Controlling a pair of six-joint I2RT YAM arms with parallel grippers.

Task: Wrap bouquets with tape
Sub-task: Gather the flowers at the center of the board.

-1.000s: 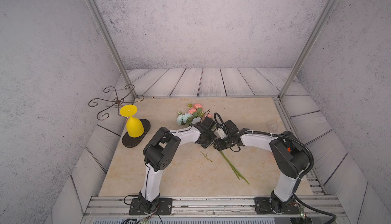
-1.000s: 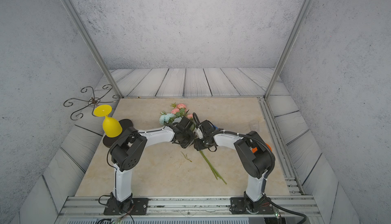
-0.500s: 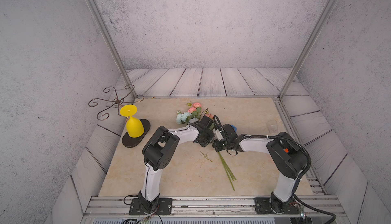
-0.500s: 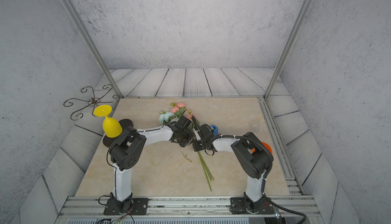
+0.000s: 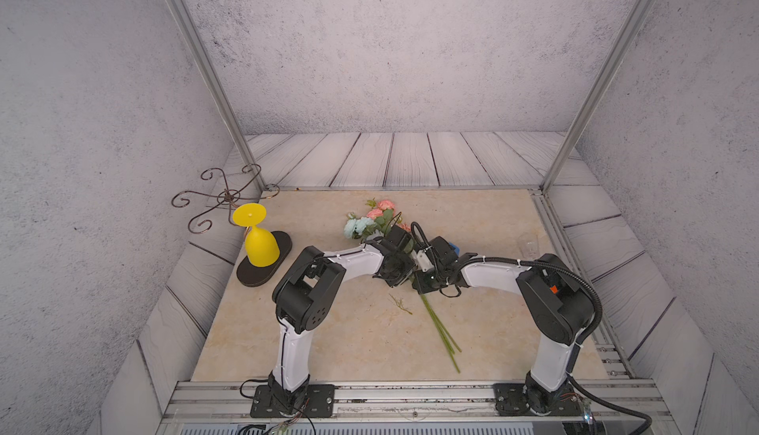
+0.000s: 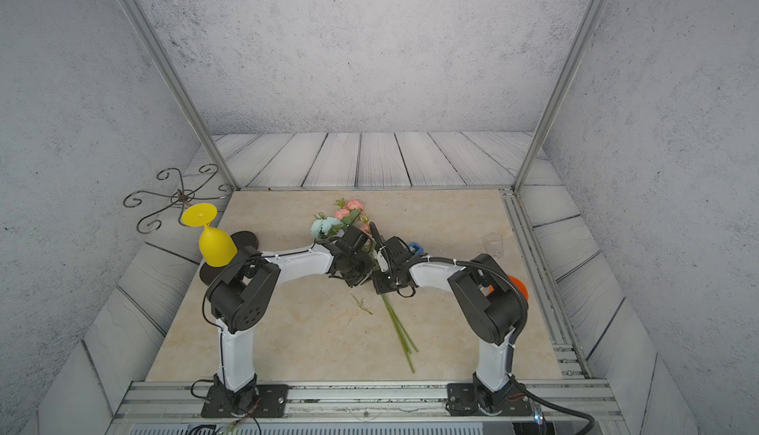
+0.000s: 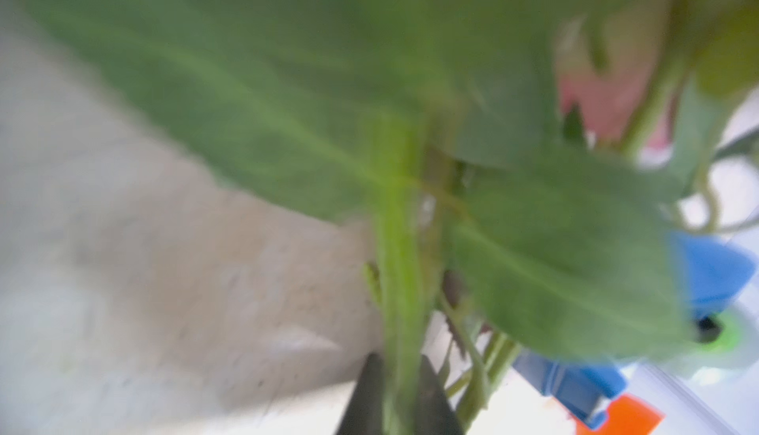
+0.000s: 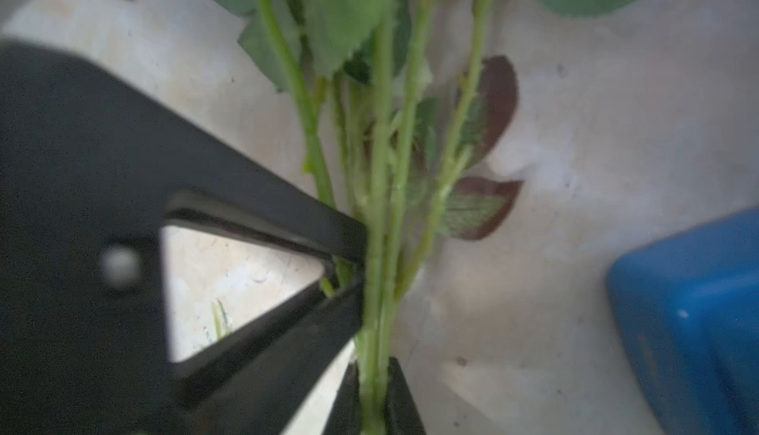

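**Spotter:** Where do the bouquets (image 5: 436,322) lie?

**Operator:** On the tabletop (image 5: 328,330), with the stems running toward its near edge. My right pincer (image 8: 373,365) is clamped round them. The left pincer (image 7: 399,357) flanks one stem, but the view is too blurred to tell if it grips. The tape (image 8: 690,309) sits just beside my right pincer, the nearer one.

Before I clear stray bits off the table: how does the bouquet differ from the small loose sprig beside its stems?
The bouquet is long, with pink and pale blue blooms; the loose sprig is short and bloomless. The right gripper clamps the bouquet's stems; the loose sprig lies free. Both have thin green stems.
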